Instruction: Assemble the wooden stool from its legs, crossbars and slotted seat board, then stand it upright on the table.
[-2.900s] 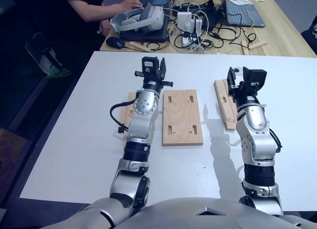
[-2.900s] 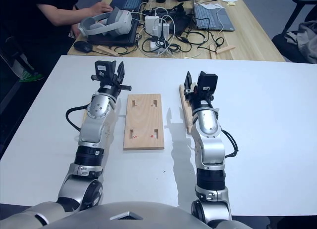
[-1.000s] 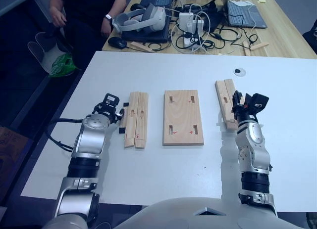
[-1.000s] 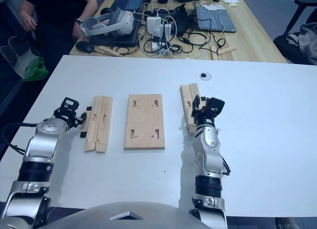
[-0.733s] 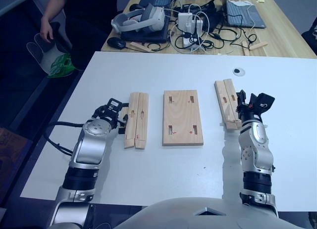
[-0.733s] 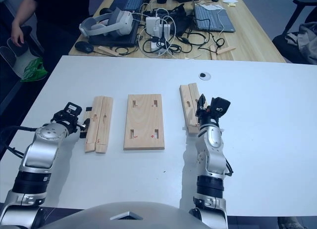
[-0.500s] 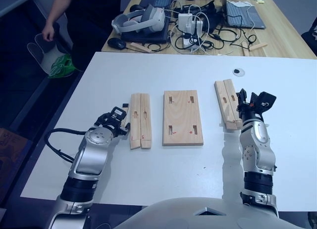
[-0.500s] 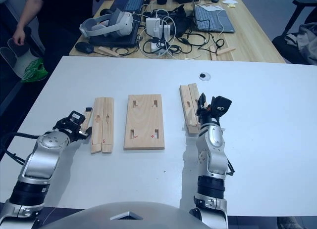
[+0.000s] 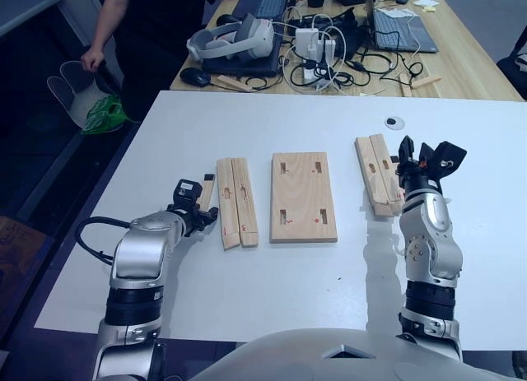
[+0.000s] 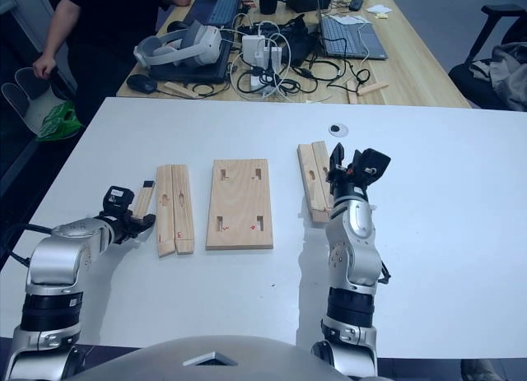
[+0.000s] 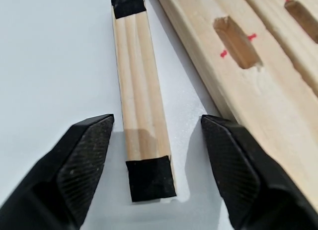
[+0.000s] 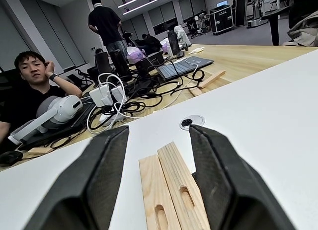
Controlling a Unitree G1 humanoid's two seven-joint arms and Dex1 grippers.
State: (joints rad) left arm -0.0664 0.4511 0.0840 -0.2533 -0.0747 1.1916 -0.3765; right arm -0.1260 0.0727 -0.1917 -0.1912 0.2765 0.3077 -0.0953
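Observation:
The slotted seat board (image 9: pixel 303 197) lies flat mid-table. Left of it lie two slotted legs (image 9: pixel 231 202) side by side. A short crossbar (image 11: pixel 141 91) with black ends rests just left of them. My left gripper (image 11: pixel 156 155) is open, low on the table, one finger on each side of the crossbar's near end without touching it; its fingers (image 11: pixel 82 160) are dark. Two more legs (image 9: pixel 375 174) lie right of the board. My right gripper (image 9: pixel 424 155) hovers open beside their right edge, with the legs (image 12: pixel 171 195) seen between its fingers.
A round cable grommet (image 9: pixel 394 120) sits in the white table (image 9: pixel 329 109) behind the right legs. A wooden desk (image 9: pixel 461 60) with laptops, cables and a headset stands behind. The table's left edge is close to my left arm.
My left gripper has swung in to the crossbar's end, and the left legs were nudged a little to the right. The right gripper has barely moved. The head view shifted slightly.

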